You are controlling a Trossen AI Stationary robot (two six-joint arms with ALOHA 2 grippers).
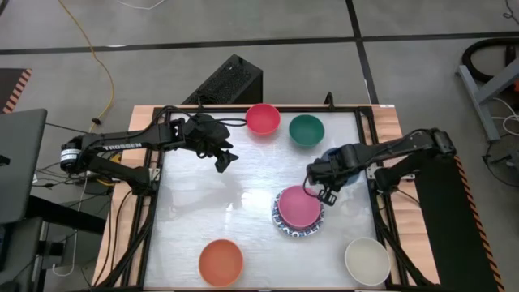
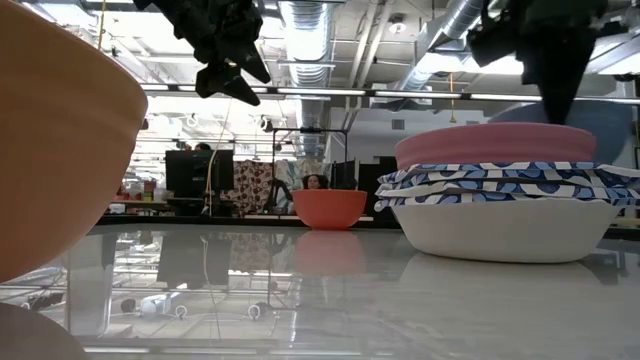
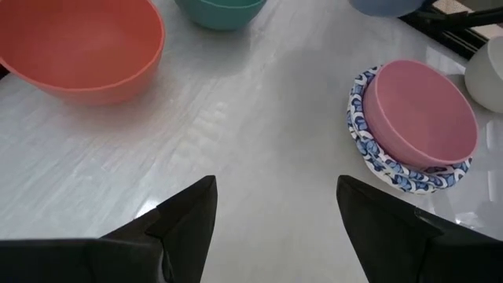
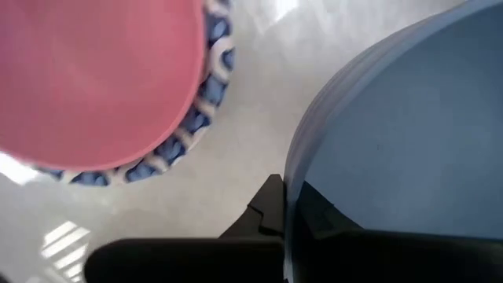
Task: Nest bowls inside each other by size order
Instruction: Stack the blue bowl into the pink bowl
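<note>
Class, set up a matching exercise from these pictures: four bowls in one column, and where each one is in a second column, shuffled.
Bowls:
1. pink bowl
2. blue bowl
3. orange bowl
4. teal bowl

Places:
A. beside the red bowl
B. held by the right gripper
C. on the patterned bowls
D. alone at the table's near edge

Pairs: 1-C, 2-B, 3-D, 4-A

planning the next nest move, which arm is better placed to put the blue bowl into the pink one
Right. The right gripper is shut on the blue bowl beside the pink bowl on the patterned stack. The left gripper hangs open, farther away.
</note>
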